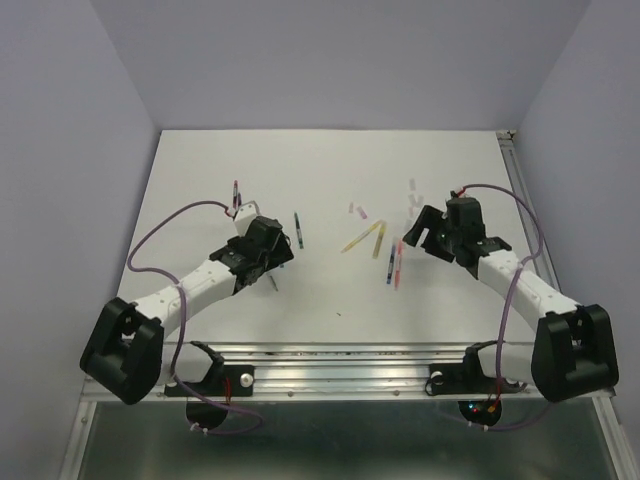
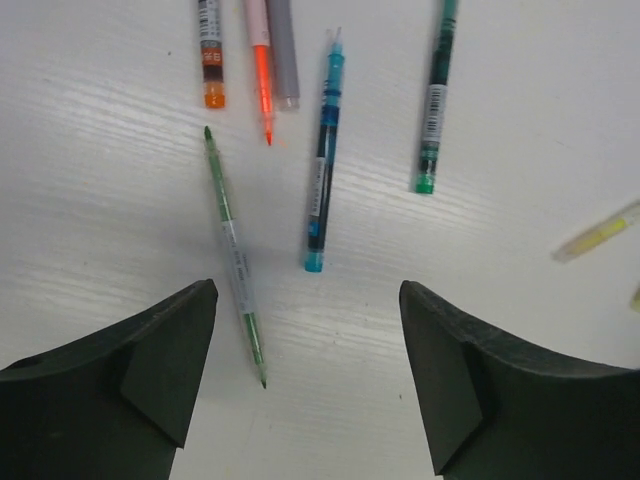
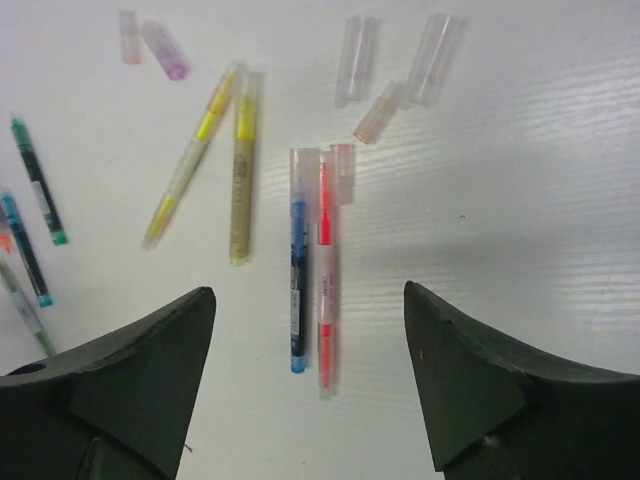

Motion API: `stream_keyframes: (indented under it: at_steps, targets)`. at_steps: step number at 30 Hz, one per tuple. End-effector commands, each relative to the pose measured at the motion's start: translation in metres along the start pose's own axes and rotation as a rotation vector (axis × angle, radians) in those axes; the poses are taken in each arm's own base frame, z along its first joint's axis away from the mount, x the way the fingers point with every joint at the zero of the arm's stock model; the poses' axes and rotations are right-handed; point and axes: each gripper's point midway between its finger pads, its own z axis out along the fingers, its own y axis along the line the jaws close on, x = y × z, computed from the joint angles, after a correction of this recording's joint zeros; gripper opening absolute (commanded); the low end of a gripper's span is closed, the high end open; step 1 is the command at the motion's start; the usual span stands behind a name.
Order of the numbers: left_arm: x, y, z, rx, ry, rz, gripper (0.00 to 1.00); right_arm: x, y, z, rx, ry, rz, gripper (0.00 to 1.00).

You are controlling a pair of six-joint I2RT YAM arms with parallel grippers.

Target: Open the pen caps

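Observation:
Both grippers are open and empty, low over the white table. In the left wrist view my left gripper (image 2: 308, 385) hovers just short of a thin green pen (image 2: 232, 255) and a blue pen (image 2: 322, 165), with a dark green pen (image 2: 434, 100) further right. In the right wrist view my right gripper (image 3: 310, 390) sits just short of a blue pen (image 3: 298, 270) with a clear cap (image 3: 303, 170) on it and a red pen (image 3: 325, 270). Loose pen caps (image 3: 355, 60) lie beyond, with a pink one (image 3: 128, 35). From above, the left gripper (image 1: 278, 255) and right gripper (image 1: 422, 236) flank the pens.
Two yellow pens (image 3: 241, 170) lie left of the blue pen. Orange and grey pens (image 2: 262, 70) lie at the far side of the left wrist view. The table's right rail (image 1: 520, 190) and lilac walls bound the space.

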Motion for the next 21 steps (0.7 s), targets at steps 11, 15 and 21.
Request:
stream_keyframes:
  at_steps: [11,15,21]
  targets:
    - [-0.043,-0.159,-0.067,0.761,-0.074,0.351,0.99,-0.001,0.019,-0.059,-0.178,-0.124,-0.007,1.0]
    - [-0.045,-0.201,-0.048,0.825,-0.031,0.463,0.99,0.01,0.018,-0.063,-0.2,-0.103,-0.017,1.0]
    - [-0.008,-0.221,0.019,0.756,0.143,0.583,0.97,0.02,0.013,-0.062,-0.203,-0.089,-0.037,1.0]
